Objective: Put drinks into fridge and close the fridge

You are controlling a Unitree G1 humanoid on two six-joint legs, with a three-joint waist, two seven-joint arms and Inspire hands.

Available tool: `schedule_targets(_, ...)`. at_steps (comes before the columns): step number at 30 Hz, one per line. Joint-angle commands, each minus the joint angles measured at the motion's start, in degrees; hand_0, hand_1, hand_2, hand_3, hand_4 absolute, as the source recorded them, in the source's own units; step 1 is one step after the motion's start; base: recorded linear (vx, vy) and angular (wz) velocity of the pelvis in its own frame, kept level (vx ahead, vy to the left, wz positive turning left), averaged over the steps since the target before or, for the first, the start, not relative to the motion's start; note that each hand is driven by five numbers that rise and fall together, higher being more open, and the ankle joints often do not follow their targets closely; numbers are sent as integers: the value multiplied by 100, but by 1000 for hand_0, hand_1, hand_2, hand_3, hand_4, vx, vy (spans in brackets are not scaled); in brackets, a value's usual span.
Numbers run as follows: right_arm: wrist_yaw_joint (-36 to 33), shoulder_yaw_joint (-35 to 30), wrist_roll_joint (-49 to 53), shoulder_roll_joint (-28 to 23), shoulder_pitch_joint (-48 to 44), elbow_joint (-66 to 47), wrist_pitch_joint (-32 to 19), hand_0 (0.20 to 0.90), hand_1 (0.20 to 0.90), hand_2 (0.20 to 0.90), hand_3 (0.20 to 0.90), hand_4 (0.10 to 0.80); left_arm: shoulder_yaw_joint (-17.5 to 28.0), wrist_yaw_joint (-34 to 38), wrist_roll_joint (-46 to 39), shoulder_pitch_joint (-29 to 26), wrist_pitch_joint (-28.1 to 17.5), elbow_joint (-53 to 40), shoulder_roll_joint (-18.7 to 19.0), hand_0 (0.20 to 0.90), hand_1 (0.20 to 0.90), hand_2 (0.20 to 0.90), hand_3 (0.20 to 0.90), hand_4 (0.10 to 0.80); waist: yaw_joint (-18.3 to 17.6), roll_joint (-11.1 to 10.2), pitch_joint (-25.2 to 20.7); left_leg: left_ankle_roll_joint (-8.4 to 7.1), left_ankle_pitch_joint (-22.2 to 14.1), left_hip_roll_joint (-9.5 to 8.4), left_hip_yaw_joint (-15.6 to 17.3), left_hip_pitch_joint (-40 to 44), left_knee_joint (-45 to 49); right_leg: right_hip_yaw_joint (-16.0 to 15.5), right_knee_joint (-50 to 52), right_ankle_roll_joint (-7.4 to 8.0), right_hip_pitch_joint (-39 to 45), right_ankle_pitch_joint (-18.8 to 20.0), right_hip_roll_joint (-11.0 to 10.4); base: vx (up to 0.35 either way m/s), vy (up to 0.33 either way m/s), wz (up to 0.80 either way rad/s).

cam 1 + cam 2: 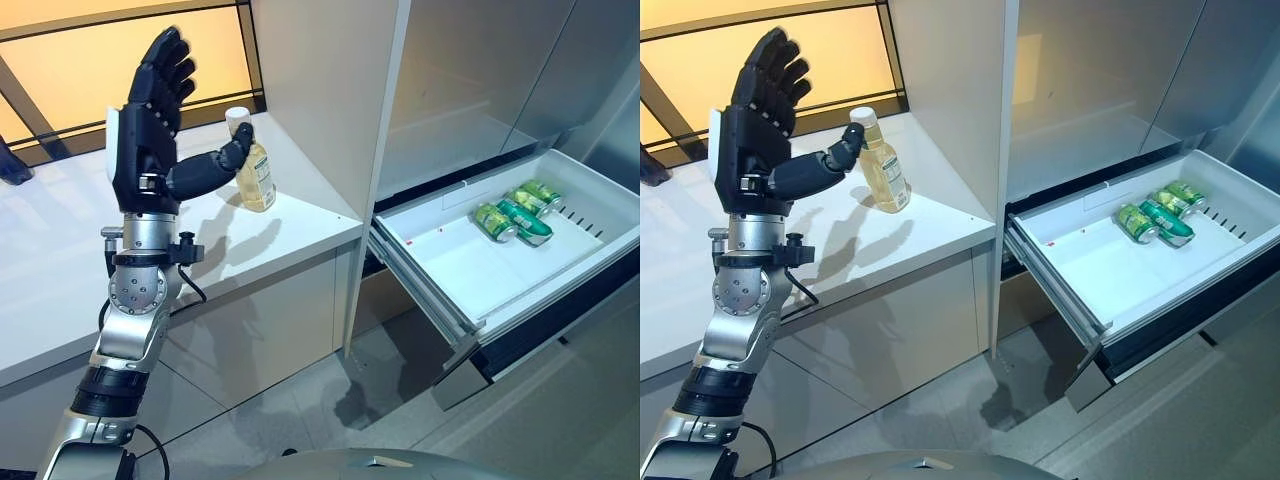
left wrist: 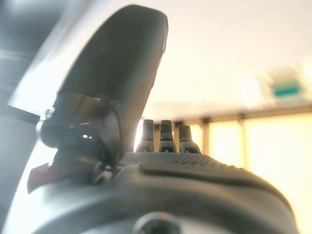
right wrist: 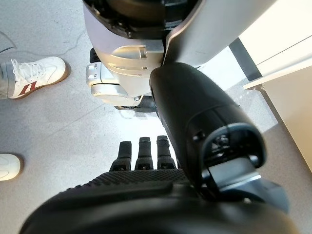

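Observation:
A bottle [image 1: 255, 170] of yellow drink with a white cap stands upright on the white counter [image 1: 60, 260], near its right end. My left hand [image 1: 150, 120] is raised beside the bottle, to its left, with fingers straight up and open. Its thumb reaches to the bottle's neck; I cannot tell whether it touches. The hand also shows in the left wrist view [image 2: 161, 185]. The fridge drawer [image 1: 470, 275] stands pulled out at the right, with green cans [image 1: 515, 212] lying at its far end. My right hand [image 3: 146, 195] hangs low over the floor, fingers straight, holding nothing.
A tall white fridge panel [image 1: 320, 90] rises between the counter and the open drawer. The drawer sticks out over the grey floor [image 1: 560, 400]. A person's white shoes [image 3: 29, 75] stand on the floor near my right hand.

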Motion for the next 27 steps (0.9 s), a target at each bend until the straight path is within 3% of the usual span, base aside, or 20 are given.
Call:
schedule_targets(1,160,61,-1,191,-119,29,107,900,900,900,900,800,505,296,152,-501,-128,-23,145,900,900,900,900,800,106,-24,-80,187,-689,-187,12,179,26,183,136,295,-380,175,-15,0,0,0)
schedule_targets(11,143,43,-50,169,-192,-2,256,900,900,900,900,800,380,258,-341,-563,1035,541,14,900,900,900,900,800,63,24,-74,193,-695,-197,26,204,52,207,160,301,-376,167,-21,0,0,0)
schedule_targets(27,117,100,-116,140,-254,-61,405,900,900,900,900,800,-65,-500,-1343,-898,1771,968,-116,900,900,900,900,800,-53,78,-72,191,-751,-182,122,275,62,248,156,344,-343,152,-18,10,1,-1)
